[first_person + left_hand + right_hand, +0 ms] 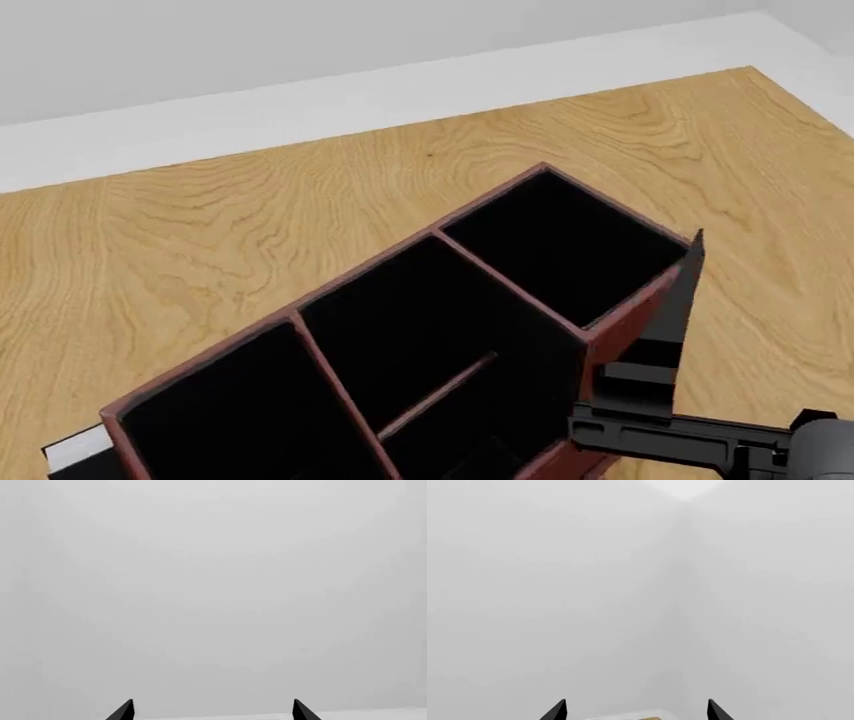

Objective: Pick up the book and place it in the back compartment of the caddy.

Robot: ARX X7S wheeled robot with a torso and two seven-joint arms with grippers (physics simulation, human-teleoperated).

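Black-and-white book point(74, 445) barely peeks out at near left, beside the red caddy point(627, 315) on wood table point(200, 230). Pick not begun. Both wrist views: left gripper point(212, 711) and right gripper point(636, 711) spread, empty. Next: reach for book.

Dark red caddy point(627, 315) with black interior, wood-grain table point(267, 230), perhaps white-edged book point(74, 447)

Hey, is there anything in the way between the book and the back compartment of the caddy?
Nothing visible blocks it. The back compartment looks open and empty. The book peeks out by the caddy's near left corner, so it must be lifted over the red walls. The right arm sits outside the caddy.
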